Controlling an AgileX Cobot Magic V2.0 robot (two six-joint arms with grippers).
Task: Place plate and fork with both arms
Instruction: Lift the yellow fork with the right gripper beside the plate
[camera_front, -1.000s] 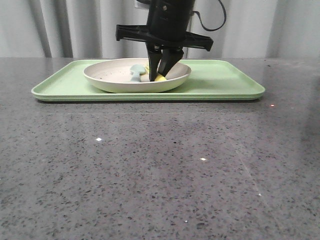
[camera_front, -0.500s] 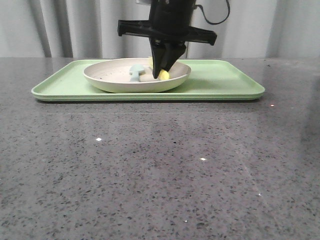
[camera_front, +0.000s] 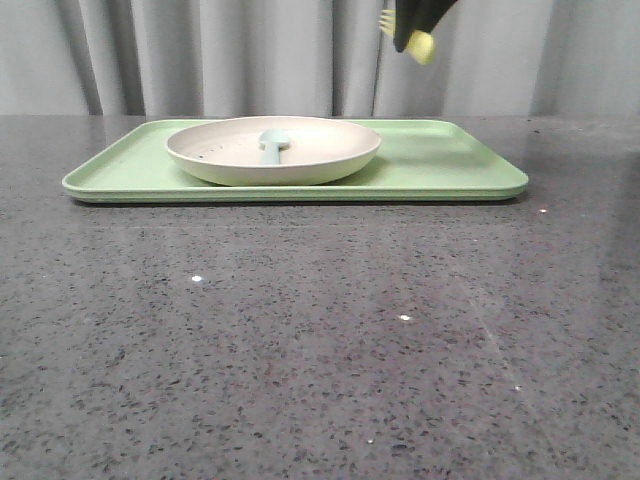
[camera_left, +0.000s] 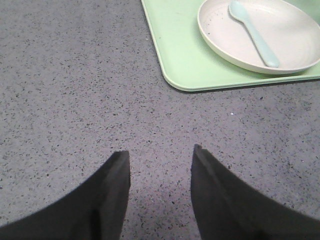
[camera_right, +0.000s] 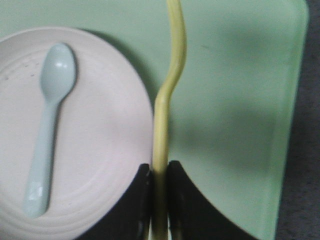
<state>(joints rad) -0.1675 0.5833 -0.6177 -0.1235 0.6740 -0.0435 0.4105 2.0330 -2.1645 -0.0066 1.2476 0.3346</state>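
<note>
Front view: my right gripper (camera_front: 415, 35) is high above the far side of the tray (camera_front: 450, 165), mostly cut off by the frame top. It's clamped on the fork (camera_front: 421, 46); tines poke out one side, handle end the other. Up there the fork clears the plate rim for carrying. The plate (camera_front: 272, 150) sits on the tray's left half with a pale blue spoon (camera_front: 272, 143) inside. It looks like a loose spoon, not a printed mark. My left arm isn't in this view.

Left wrist view: my left gripper (camera_left: 160, 165) hangs over bare grey table (camera_left: 75, 75), jaws apart, nothing between them. Tray corner (camera_left: 172, 60) and plate (camera_left: 280, 35) are well ahead of the fingers (camera_left: 107, 195), spoon (camera_left: 252, 32) lying across the dish. My read: this arm is parked clear so the right can work, and it isn't lined up with the plate for a grab.

Right wrist view: fingers (camera_right: 135, 200) pinch the fork (camera_right: 167, 100) at its handle, shaft running out from the jaws with a sideways bend partway, but the grip looks centred and shouldn't twist. Below, plate (camera_right: 100, 125) with spoon (camera_right: 47, 125) on one side, bare tray (camera_right: 235, 110) on the other. Fork sits right over the plate's edge.

Judgement: fork is secured, plate not yet taken. Where the fork goes down I can't tell from these views.
</note>
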